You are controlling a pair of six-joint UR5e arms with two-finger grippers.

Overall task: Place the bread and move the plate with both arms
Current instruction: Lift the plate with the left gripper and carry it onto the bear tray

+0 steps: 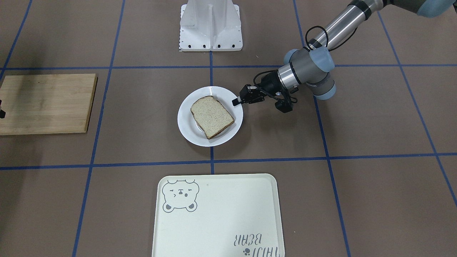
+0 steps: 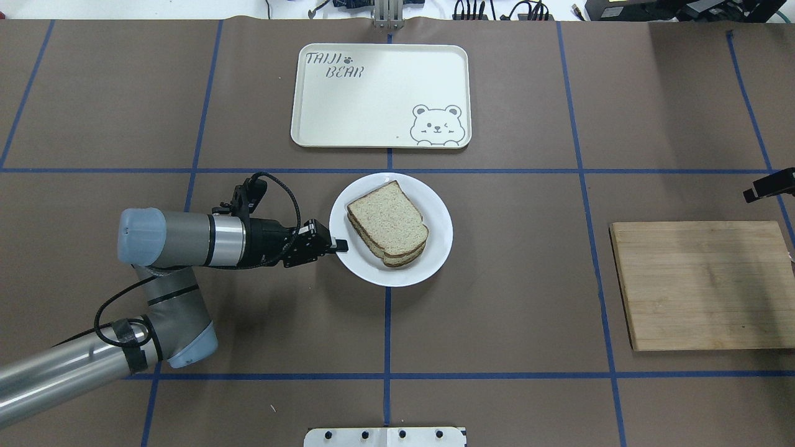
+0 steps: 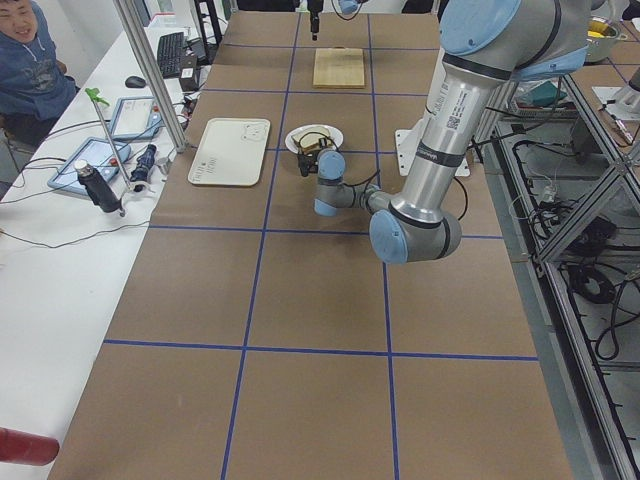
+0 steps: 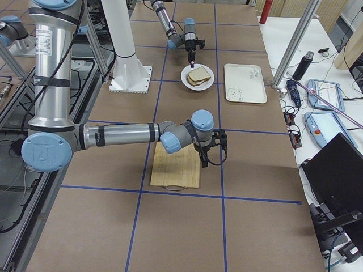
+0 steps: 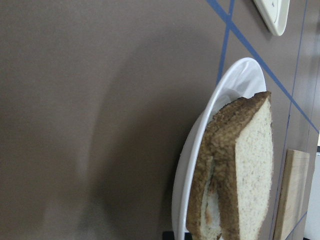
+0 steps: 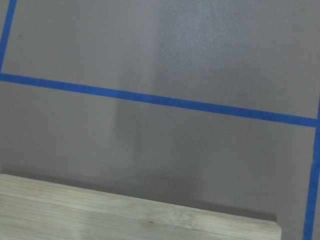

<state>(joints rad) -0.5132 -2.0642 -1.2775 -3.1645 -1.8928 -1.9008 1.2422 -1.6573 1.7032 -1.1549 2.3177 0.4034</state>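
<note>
White and glossy, the plate (image 2: 438, 247) meets the tip of the left gripper (image 2: 340, 246) at its rim. The black fingers reach in low from the side, and they pinch the rim. Just ahead of that tip lies the bread (image 2: 386, 217), stacked on a second slice (something pale shows between them in the left wrist view). The right gripper (image 2: 767, 185) hangs well apart, with the wooden board (image 2: 705, 285) near it; its spread cannot be told. Beyond the plate sits a cream bear tray (image 2: 372, 105).
</note>
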